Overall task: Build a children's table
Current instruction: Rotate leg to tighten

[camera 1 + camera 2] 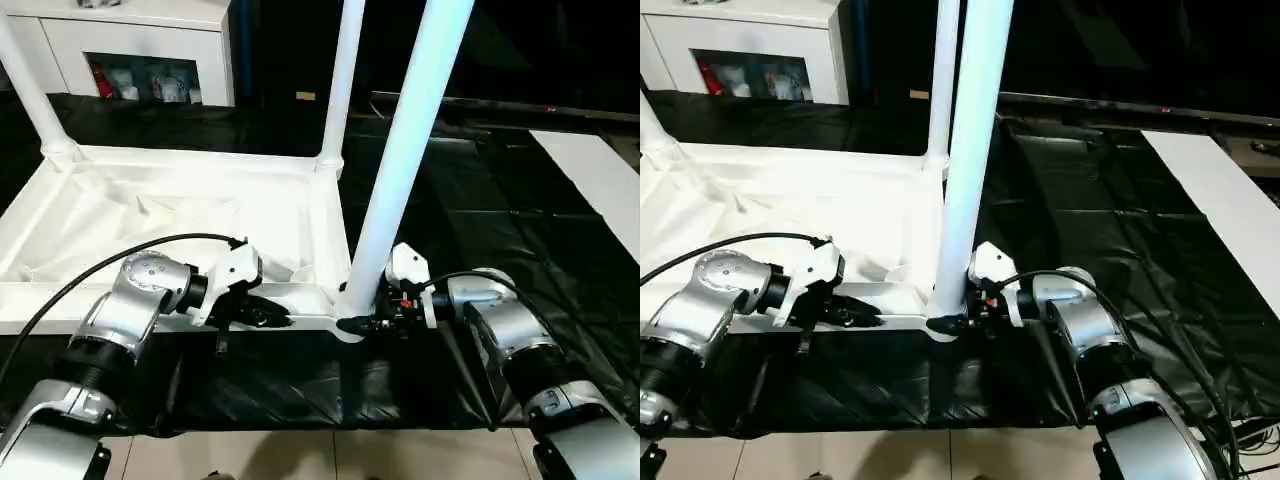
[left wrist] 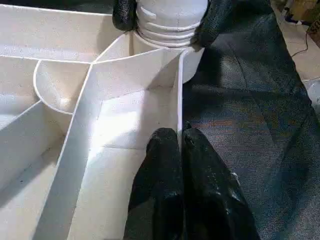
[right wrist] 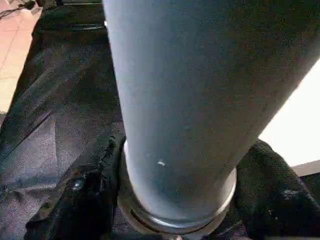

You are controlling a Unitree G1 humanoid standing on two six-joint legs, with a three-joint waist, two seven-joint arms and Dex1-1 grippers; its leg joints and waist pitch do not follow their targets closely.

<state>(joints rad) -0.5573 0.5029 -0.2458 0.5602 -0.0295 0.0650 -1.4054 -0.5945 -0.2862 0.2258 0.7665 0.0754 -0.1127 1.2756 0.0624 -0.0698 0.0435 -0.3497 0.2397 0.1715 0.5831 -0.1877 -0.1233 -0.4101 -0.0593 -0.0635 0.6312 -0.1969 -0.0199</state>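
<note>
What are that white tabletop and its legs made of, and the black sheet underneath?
Tabletop: probably moulded plastic, matte white, with thin ribs underneath. Leg: likely plastic tubing, smooth with a slight sheen. Sheet: thin glossy plastic film or coated fabric, creased and reflective.

A large work table draped in crinkled black sheeting filled the middle ground. Behind it stood a white cabinet with an open shelf holding red and pale packages. A flat white panel lay across the sheeting's far right. Beige floor tiles ran along the near edge.
</note>
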